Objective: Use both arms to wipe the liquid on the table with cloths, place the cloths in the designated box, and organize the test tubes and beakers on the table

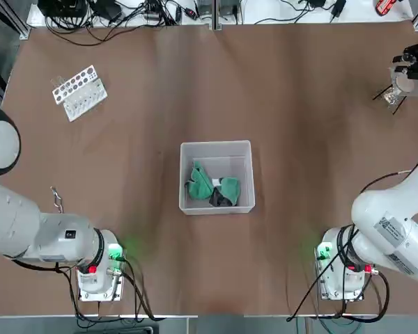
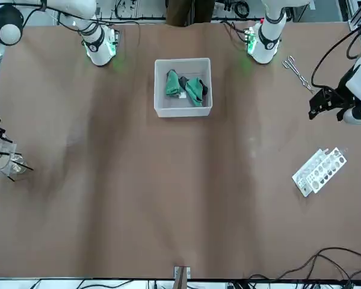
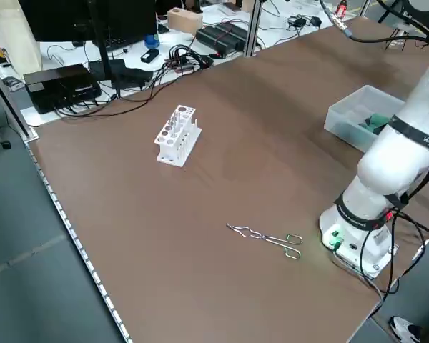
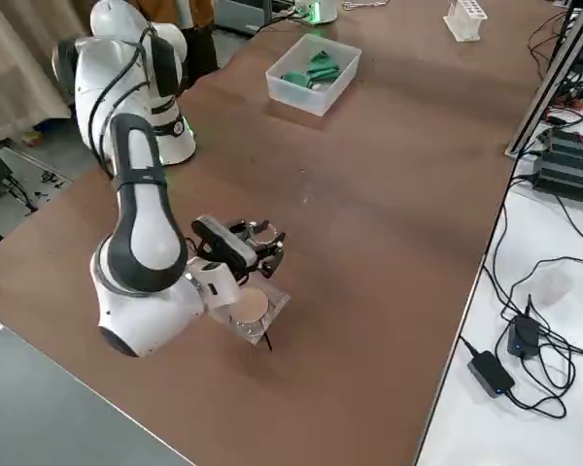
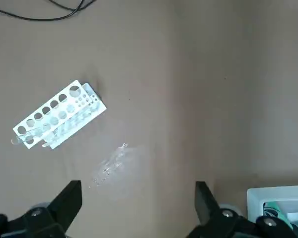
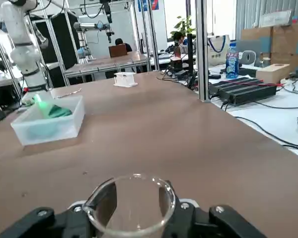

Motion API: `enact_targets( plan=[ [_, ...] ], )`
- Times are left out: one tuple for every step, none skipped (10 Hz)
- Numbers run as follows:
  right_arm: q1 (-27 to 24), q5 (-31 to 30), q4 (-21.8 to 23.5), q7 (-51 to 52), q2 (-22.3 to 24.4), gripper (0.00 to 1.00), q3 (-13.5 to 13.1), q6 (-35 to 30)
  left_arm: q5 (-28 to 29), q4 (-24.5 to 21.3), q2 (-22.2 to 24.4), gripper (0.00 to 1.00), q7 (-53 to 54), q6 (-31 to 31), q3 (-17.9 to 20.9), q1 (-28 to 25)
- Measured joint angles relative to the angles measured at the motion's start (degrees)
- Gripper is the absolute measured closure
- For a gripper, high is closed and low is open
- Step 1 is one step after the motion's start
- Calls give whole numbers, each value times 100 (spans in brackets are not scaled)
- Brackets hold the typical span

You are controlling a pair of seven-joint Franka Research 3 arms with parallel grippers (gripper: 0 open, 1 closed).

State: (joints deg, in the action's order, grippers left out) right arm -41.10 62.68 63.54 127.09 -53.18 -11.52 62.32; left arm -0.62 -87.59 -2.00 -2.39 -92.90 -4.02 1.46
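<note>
Clamped around a small clear beaker (image 6: 134, 206), the right gripper (image 6: 131, 220) holds the glass upright between its dark fingers, seen close in the right wrist view; the box (image 6: 47, 124) with green cloth lies ahead at about ten o'clock, with a small white rack (image 6: 124, 79) farther off behind it.

Top view: the right gripper (image 1: 407, 69) sits near the table's far right corner, about two o'clock from the box (image 1: 217, 149) at table centre. Green and dark cloths (image 1: 212, 188) already lie inside the box. The white test tube rack (image 1: 79, 92) lies at about ten o'clock from the box, well apart from the beaker, its long axis slanted. The left arm is drawn back at lower left.

Front view: the left gripper (image 2: 325, 102) hangs with jaws apart, near the rack (image 2: 319, 171) and nearer to it than the right. Metal tongs (image 2: 298, 69) lie beside the left base.

Right side view: the beaker (image 4: 248, 309) may be above or on the table (image 4: 369, 243); which, I cannot tell.

Left wrist view: the rack lies ahead and to the left of the open fingers (image 5: 69, 198).

Brown matte tabletop appears dry. Cables and electronics line the far edge; a lab with more robot arms lies beyond
</note>
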Motion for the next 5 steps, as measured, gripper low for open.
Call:
enact_targets(
  plan=[
    [-71, -7, -5, 211, -36, 54, 0, 16, 0, 1, 0, 0, 0, 0, 0, 0],
    [-122, -7, -16, 389, -88, 53, 3, 56, 0, 3, 0, 0, 0, 0, -1, 1],
    [-154, -7, -26, 508, -141, 53, 7, 175, 0, 4, 0, 0, 0, 0, -1, 1],
    [-186, -7, -33, 529, -181, 54, 13, 355, 0, 4, -1, 0, 0, 0, -1, -2],
    [-224, 13, -37, 530, -236, 54, 20, 562, 0, 4, -5, 0, 0, 0, 1, -5]
  ],
)
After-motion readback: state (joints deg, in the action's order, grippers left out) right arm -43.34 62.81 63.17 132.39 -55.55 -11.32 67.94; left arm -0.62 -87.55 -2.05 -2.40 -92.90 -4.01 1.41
